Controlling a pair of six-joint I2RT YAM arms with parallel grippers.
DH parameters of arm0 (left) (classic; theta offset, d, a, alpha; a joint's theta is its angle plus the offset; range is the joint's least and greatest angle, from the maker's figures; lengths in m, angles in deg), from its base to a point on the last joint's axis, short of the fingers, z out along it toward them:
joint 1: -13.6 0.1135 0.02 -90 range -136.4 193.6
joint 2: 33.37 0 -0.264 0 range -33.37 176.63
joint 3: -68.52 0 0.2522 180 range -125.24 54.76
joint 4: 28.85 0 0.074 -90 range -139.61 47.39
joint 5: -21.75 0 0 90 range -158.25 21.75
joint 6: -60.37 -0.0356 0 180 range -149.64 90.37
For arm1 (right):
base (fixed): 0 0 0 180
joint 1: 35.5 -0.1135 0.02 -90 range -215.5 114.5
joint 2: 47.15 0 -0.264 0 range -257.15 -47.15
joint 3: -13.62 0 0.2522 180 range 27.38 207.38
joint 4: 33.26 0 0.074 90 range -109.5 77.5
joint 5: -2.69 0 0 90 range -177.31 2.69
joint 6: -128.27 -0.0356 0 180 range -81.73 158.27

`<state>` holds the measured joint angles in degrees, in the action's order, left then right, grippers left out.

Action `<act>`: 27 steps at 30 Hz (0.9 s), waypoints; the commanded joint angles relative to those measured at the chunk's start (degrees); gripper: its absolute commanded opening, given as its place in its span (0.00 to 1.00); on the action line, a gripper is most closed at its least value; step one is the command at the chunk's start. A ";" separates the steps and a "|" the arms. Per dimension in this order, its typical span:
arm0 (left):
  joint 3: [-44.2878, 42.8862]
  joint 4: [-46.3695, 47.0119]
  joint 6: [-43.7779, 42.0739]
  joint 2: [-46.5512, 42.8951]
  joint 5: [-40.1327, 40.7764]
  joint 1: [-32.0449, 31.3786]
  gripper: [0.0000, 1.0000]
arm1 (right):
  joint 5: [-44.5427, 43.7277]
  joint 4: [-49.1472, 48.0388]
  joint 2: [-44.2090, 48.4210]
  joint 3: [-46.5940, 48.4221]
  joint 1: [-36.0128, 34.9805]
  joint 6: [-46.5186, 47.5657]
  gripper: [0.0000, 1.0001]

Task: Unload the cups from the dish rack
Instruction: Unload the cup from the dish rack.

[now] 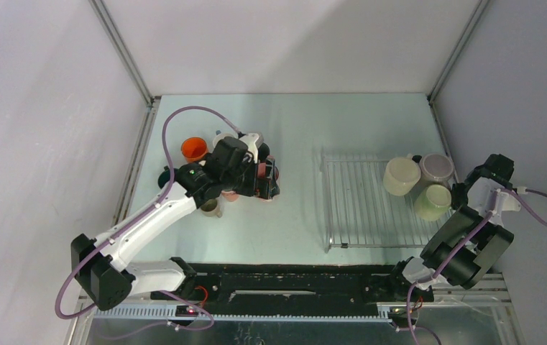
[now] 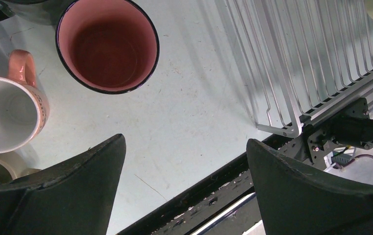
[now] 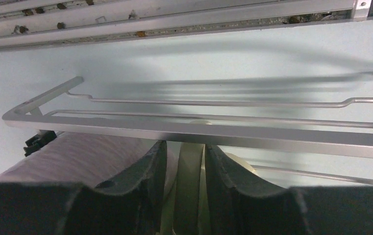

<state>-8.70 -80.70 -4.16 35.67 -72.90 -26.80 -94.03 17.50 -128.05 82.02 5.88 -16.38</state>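
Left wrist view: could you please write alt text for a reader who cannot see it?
The left gripper hangs open over the table, its dark fingers framing the bottom edge. Beyond them stand a pink cup with a dark rim and a white-lined cup with a salmon handle; a corner of the dish rack is at upper right.

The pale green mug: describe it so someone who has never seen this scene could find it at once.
On the right of the table lies a wire rack with three mugs at its right end. The pale green mug is the one nearest the table's near edge, in front of the lilac mug and beside the pale yellow mug; it alone is green.
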 commanded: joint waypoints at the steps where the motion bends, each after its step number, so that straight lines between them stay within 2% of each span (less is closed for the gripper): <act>1: -3.16 1.87 0.62 -0.83 0.88 -0.42 1.00 | 1.71 1.53 1.11 -0.84 0.01 2.02 0.39; 14: -1.94 3.01 0.56 -1.57 0.02 -0.41 1.00 | 2.70 4.93 7.24 -0.84 -0.16 3.60 0.00; 27: -0.47 4.23 0.60 -2.72 -1.80 -0.47 1.00 | 2.92 8.72 16.73 -0.79 -1.31 5.24 0.00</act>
<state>-8.70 -78.73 -4.16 34.97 -73.42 -26.80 -91.71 25.58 -114.83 80.57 5.42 -12.10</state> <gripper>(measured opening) 0.996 0.247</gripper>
